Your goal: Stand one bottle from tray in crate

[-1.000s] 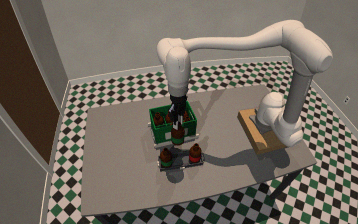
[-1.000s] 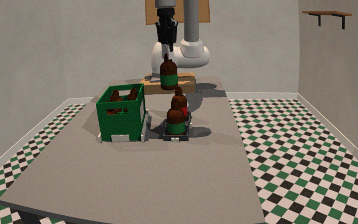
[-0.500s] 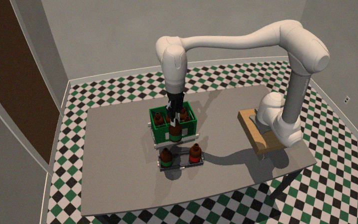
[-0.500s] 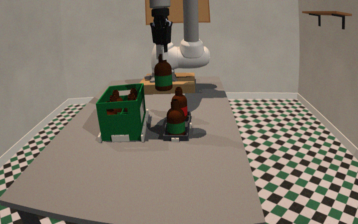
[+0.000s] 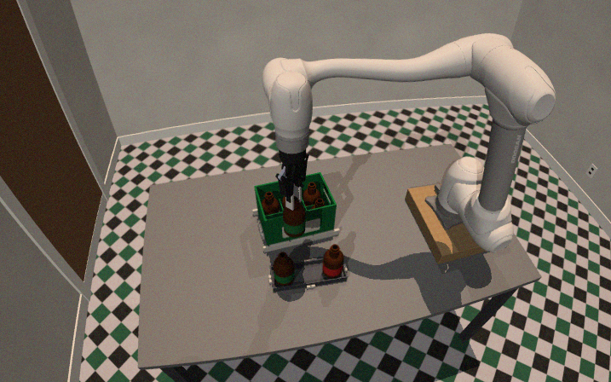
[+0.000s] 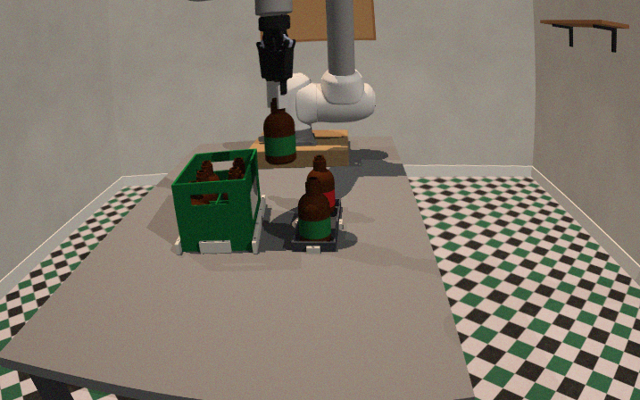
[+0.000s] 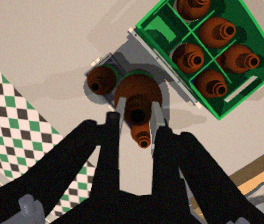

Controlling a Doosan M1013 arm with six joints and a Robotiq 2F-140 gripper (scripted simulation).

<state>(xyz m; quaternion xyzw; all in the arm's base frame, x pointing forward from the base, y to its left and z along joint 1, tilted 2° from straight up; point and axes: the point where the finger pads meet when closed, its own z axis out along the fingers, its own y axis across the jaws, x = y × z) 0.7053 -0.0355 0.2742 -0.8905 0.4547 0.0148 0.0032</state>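
Grey tabletop [image 6: 222,318] | fingers [image 6: 282,88] clamp green-banded bottle [image 6: 279,137] by its neck, hanging upright, airborne | empty cell [image 7: 160,28] of green crate [image 6: 212,218] lies sideways, away from tray [image 6: 334,240] | carry across, then lower

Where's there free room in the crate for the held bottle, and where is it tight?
One free cell in the green crate: the end cell of the tray-side row. The other five cells hold bottles. The tray has a gap between its two bottles. The gripper holds the green-label bottle.
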